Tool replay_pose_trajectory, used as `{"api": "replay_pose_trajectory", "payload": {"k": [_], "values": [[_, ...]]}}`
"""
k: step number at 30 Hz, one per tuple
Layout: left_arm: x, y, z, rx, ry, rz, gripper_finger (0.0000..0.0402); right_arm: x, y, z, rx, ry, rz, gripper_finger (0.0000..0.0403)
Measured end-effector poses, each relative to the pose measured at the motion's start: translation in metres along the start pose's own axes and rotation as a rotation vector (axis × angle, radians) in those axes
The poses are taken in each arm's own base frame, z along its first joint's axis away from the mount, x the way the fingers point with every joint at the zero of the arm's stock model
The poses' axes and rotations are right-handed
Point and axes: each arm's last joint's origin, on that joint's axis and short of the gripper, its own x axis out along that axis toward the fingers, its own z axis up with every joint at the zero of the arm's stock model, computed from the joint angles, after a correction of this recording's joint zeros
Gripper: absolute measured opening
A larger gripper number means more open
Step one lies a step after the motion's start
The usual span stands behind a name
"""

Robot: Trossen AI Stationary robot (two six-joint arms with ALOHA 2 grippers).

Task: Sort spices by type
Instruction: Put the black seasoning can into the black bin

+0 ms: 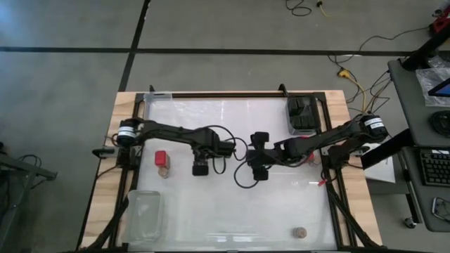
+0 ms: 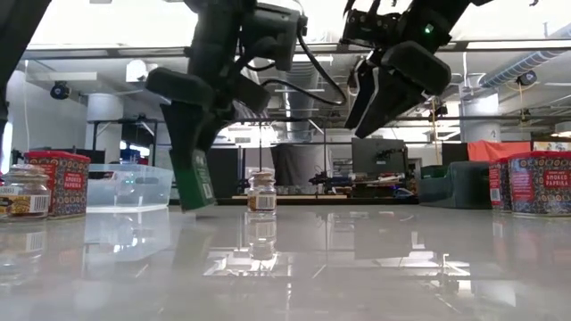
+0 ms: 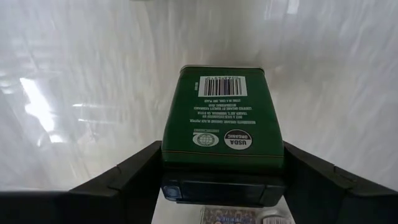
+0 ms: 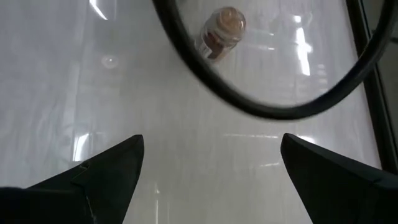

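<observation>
My left gripper (image 1: 200,167) is shut on a boxy spice tin (image 3: 221,118) with green sides and a black top, left of the table's middle. In the low view the tin (image 2: 194,178) hangs tilted, its lower end just above the table. Left of it stand a red square-topped tin (image 1: 161,157) and a tan-topped jar (image 1: 164,171). My right gripper (image 1: 257,156) is open and raised (image 2: 384,89) over the table's middle, touching nothing. Its wrist view shows a tan-topped jar (image 4: 224,28) standing beyond the open fingers. Another jar (image 1: 300,231) stands by the near edge. My left gripper pinches the green tin between its two fingers (image 3: 140,168), one on each narrow side near the black top end (image 3: 224,190). The fingers come from above, slanting down. The tin hangs tilted below them (image 2: 194,178); whether its lower corner (image 2: 192,207) touches the table, I cannot tell.
A clear plastic tray (image 1: 144,214) sits at the near left corner. A second tray with dark containers (image 1: 302,116) sits at the far right. A black cable (image 4: 261,109) loops in front of my right gripper. Red tins (image 2: 535,183) show at the low view's right.
</observation>
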Motion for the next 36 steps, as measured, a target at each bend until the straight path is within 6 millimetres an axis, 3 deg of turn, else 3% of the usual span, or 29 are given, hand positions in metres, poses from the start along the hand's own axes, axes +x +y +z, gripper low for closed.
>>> {"api": "replay_pose_trajectory", "payload": {"k": [9, 15, 24, 27, 31, 36], "values": [[0.001, -0.002, 0.015, -0.026, -0.004, -0.033, 0.0266, -0.001, -0.001, 0.003, -0.002, -0.009, 0.0, 0.0368], [-0.001, -0.002, 0.016, -0.028, -0.025, -0.033, 0.0305, -0.001, -0.001, 0.003, -0.003, -0.009, 0.0, 0.0368], [-0.019, 0.0, 0.017, -0.03, -0.091, -0.033, 0.0334, -0.001, -0.001, 0.003, -0.002, -0.012, 0.0, 0.0368], [-0.039, 0.0, 0.003, -0.045, -0.128, -0.032, 0.033, -0.001, 0.0, 0.003, -0.006, -0.007, 0.0, 0.0368], [-0.058, -0.002, -0.033, -0.121, -0.107, -0.033, 0.0326, -0.001, 0.0, 0.002, -0.005, -0.002, 0.013, 0.0368], [-0.048, -0.007, -0.082, -0.224, -0.132, -0.07, 0.032, 0.0, 0.001, 0.001, -0.007, 0.003, 0.056, 0.0368]]}}
